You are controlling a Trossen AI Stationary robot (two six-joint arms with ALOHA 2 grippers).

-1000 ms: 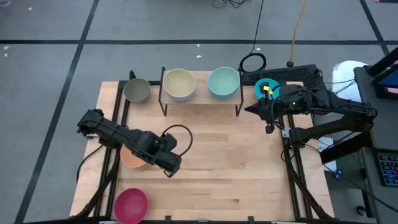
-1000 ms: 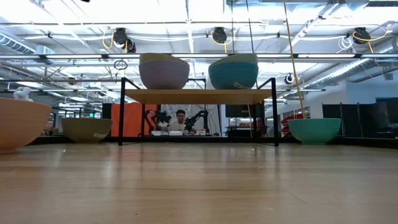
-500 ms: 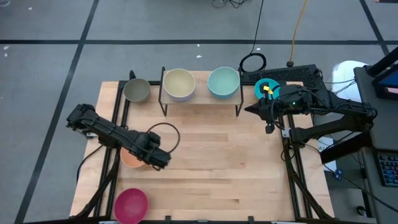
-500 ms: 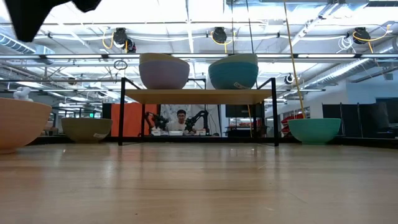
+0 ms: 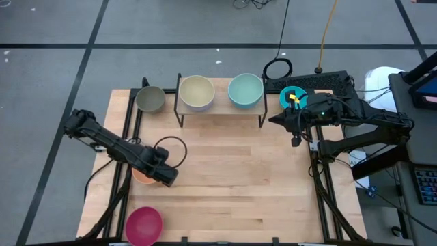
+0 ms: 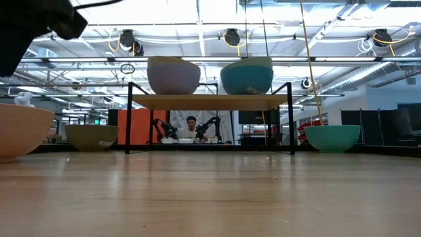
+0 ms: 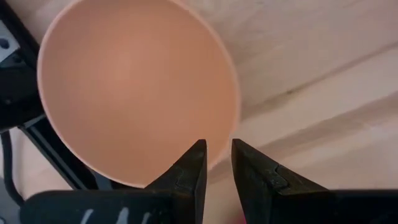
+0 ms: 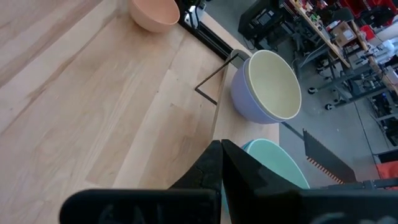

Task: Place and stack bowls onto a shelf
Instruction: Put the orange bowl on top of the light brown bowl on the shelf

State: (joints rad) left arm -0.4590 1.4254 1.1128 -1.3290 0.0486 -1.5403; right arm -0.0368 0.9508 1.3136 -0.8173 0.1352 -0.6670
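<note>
Wooden tabletop with empty orange bowl before left gripper, fingers slightly parted; right gripper fingers pressed together.

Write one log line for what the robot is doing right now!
left gripper: open, over rim of round orange bowl | right gripper: shut, waiting beside low light-wood shelf | shelf: two bowl stacks

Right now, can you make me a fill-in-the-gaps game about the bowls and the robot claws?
1. The left claw hovers over the rim of the ______ bowl.
2. The shelf holds ______ stacks of bowls.
3. The bowl nearest the table's bottom-left corner in the high view is ______.
4. The right claw is ______.

Missing words: orange; two; magenta; shut
</note>
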